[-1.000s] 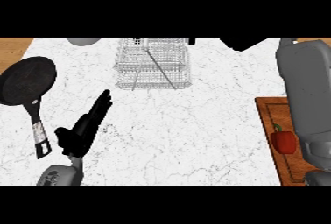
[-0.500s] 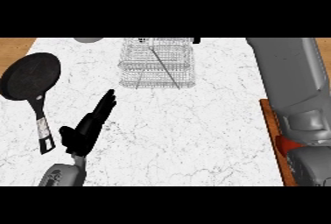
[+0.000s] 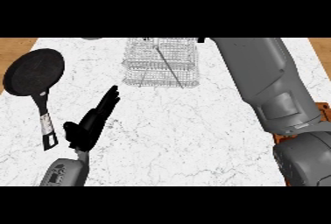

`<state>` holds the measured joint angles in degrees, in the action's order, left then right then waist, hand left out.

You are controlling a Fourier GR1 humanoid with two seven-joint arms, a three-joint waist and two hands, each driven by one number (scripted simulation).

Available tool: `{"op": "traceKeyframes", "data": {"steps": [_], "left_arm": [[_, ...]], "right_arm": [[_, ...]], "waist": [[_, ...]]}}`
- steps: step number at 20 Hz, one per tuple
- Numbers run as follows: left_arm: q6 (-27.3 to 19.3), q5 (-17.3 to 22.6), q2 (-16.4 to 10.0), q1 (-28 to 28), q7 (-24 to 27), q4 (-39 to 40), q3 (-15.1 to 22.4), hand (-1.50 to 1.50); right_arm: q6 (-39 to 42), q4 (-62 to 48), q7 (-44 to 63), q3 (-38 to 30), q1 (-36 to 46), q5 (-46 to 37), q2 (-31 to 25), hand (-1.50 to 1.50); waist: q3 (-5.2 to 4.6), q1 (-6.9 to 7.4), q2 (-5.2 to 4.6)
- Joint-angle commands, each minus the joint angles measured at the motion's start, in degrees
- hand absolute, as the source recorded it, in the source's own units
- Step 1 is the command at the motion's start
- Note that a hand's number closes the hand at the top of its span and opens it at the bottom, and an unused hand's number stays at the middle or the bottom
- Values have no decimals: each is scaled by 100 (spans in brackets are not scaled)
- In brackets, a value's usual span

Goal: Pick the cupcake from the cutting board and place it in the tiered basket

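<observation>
Cupcake: unseen | right arm [image 3: 265, 83] spans table [image 3: 194, 144] to basket [image 3: 158, 65], likely for delivery; right hand out of view | left hand [image 3: 90, 124] fingers straight, parked clear near pan [image 3: 35, 72]

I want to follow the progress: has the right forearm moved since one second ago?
Yes. The right forearm has swung left, toward the wire tiered basket; the gap between them has nearly closed.

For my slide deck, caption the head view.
Right forearm lies beside the wire basket; left hand rests open near the frying pan.
</observation>
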<state>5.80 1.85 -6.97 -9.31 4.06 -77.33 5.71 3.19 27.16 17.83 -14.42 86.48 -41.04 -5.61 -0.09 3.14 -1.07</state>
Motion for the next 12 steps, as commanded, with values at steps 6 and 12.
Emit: {"op": "traceKeyframes", "data": {"steps": [6, 12], "left_arm": [[7, -45, 31, 33, -114, -151, 58, 0], [-80, -291, 265, 282, 260, -87, 357, 0]], "right_arm": [[-672, -1026, -256, -157, 447, -10, 458, 150], [-865, -1378, -435, -522, 508, 516, 557, 150]], "waist": [[0, 142, -42], [-3, 223, -41]]}}
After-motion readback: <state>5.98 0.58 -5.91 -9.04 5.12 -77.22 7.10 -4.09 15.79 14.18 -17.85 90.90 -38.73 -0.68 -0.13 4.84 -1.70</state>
